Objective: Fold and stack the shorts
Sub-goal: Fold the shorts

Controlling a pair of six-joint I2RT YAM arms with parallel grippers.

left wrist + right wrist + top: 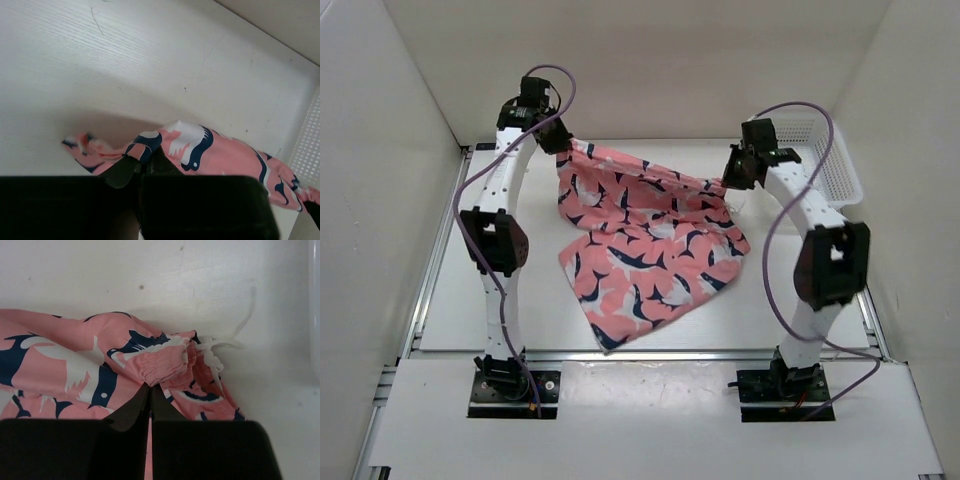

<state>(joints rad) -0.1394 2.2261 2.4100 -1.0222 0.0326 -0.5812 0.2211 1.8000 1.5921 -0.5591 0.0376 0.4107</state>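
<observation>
Shorts (645,250) of soft coral-pink cloth, printed with navy-and-white shark shapes, are near the middle of the white table (520,300), a little toward the far side. They are half lifted. One edge is stretched in the air between the two arms, and the rest hangs down from it and lies spread on the table toward the near edge.

The stretched edge is the long axis in the top view. It runs from the far left to the right and comes slightly nearer on the right side. The lower part lies flat, with one corner pointing toward the near edge.

The left gripper (560,140) is clenched on the left end of this edge. In its wrist view the cloth is bunched between the closed fingers, and which part of the garment this is I cannot say for sure.

The right gripper (725,183) is pinched tight on the right end. Its wrist view shows the gathered elastic waistband at the fingertips. The white drawstring (225,342) hangs loose just beside it, in the air.

The white mesh basket (825,150) stands at the far right, apart from the shorts.
</observation>
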